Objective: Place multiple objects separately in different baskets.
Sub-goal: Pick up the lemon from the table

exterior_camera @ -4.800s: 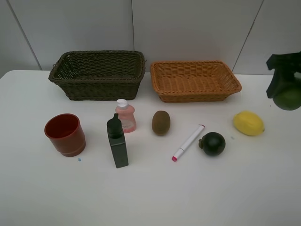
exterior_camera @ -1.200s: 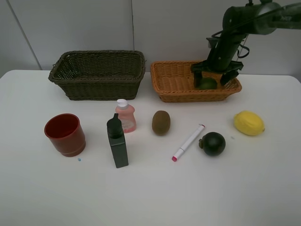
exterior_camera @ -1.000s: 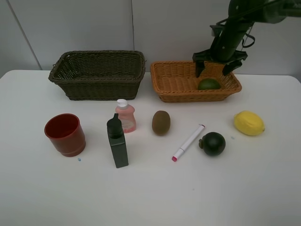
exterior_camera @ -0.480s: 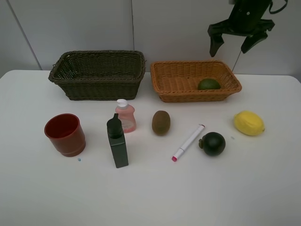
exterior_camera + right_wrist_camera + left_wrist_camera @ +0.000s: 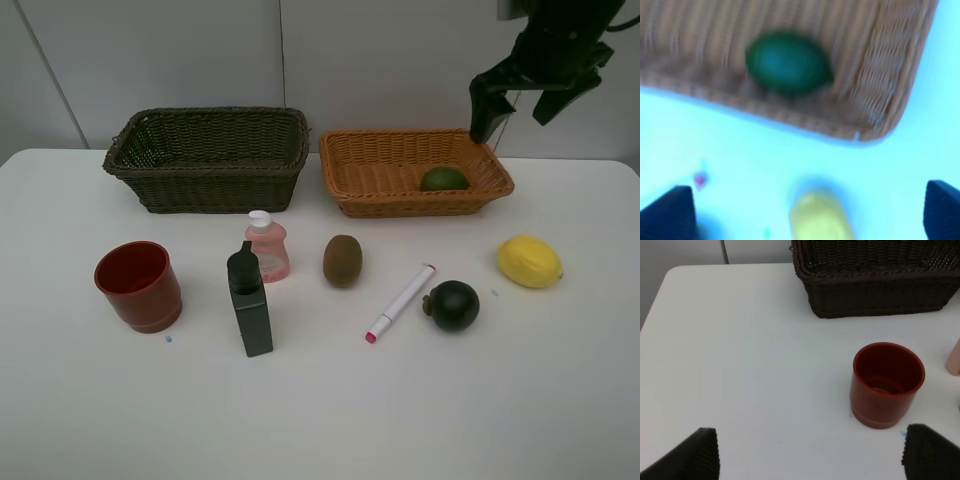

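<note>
The left fingers (image 5: 700, 455) stand wide and empty over the counter (image 5: 740, 365) by the red cup (image 5: 887, 382). The round kiwi (image 5: 342, 260), dark fruit (image 5: 453, 305) and lemon (image 5: 529, 261) could roll if pinched off-centre, and the dark bottle (image 5: 249, 305) could topple onto the pink bottle (image 5: 267, 247) just behind. Farther back the lime (image 5: 444, 179) lies in the orange basket (image 5: 400, 205), the right fingers (image 5: 484, 98) wide and empty above its far right end — their wrist view is blurred, and the dark basket (image 5: 210, 185) hides part of its floor behind its near wall.
</note>
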Tool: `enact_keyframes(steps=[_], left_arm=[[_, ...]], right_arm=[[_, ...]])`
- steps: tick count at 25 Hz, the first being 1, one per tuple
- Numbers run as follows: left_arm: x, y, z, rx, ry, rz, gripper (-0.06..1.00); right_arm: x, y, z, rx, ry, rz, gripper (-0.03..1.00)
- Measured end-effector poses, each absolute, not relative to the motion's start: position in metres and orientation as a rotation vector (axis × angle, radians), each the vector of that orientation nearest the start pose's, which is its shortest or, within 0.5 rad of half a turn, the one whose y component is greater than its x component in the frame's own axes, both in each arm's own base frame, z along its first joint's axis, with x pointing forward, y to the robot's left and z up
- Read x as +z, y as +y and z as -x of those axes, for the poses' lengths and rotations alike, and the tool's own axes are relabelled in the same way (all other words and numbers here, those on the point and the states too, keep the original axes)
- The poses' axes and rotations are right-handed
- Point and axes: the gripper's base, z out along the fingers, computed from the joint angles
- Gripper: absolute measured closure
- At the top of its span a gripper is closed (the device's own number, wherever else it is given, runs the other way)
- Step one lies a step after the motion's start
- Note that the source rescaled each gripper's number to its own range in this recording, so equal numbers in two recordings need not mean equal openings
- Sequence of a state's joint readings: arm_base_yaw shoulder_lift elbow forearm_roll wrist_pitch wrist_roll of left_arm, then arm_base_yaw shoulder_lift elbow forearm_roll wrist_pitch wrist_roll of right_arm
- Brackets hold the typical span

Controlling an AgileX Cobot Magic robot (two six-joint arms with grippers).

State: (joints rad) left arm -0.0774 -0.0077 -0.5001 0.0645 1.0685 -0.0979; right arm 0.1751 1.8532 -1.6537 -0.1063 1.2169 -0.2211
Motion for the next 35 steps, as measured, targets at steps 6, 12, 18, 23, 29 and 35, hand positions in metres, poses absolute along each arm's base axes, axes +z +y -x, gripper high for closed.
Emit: enact_keyframes(steps=[6,12,18,23,29,35], left_arm=[[0.277,0.006,0.006,-0.033,2.043,0.024,0.0],[0.277,0.006,0.006,-0.033,2.043,0.024,0.0],[0.277,0.006,0.006,-0.033,2.043,0.024,0.0],[0.277,0.006,0.006,-0.033,2.043,0.024,0.0],[0.277,0.006,0.006,-0.033,2.043,0.024,0.0],[0.277,0.006,0.006,-0.033,2.043,0.024,0.0]], right_arm=[[0.251,0.054,-0.354,-0.156,2.926,0.703,-0.03],[0.207,0.049,-0.341,-0.196,2.917,0.781,-0.03],[0.189,0.037,-0.338,-0.231,2.876,0.781,-0.03],[0.179,0.012,-0.336,-0.266,2.871,0.775,-0.03],[0.17,0.005,-0.34,-0.307,2.869,0.837,-0.03],[0.155,0.008,-0.342,-0.266,2.887,0.924,-0.03]])
